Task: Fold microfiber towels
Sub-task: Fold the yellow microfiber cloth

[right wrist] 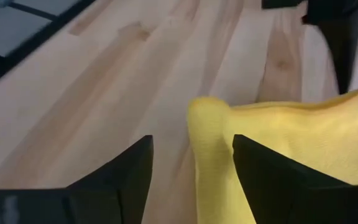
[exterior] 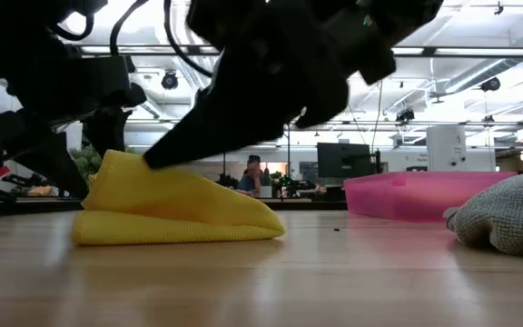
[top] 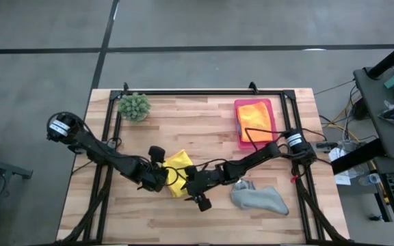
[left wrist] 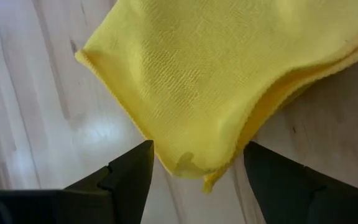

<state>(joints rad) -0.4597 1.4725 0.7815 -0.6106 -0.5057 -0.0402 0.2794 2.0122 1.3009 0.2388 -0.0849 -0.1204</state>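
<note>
A yellow towel (top: pixel 178 164) lies folded on the wooden table between my two grippers, its base flat on the wood and one end raised in a peak (exterior: pixel 114 162). My left gripper (top: pixel 161 179) is open, with a towel corner (left wrist: pixel 191 163) between its fingers. My right gripper (top: pixel 189 179) is open, with the towel's raised fold (right wrist: pixel 209 124) between its fingers. A grey towel (top: pixel 258 198) lies crumpled to the right. An orange towel (top: pixel 253 115) lies in the pink tray (top: pixel 241 140). The blue and lime green towels are out of view. My left gripper stands with one finger on each side of the yellow towel's layered corner (left wrist: pixel 194 167); I cannot tell whether a finger touches it. My right gripper stands astride the raised fold (right wrist: pixel 211 134), slanting down from the table's right; one finger (right wrist: pixel 272 180) is next to the cloth, and touch cannot be told.
A spiky green plant (top: pixel 134 106) stands at the far left. The pink tray is at the far right, and its wall shows in the low view (exterior: pixel 407 195). The grey towel (exterior: pixel 507 213) lies close to my right arm. Bare wood lies along the near edge.
</note>
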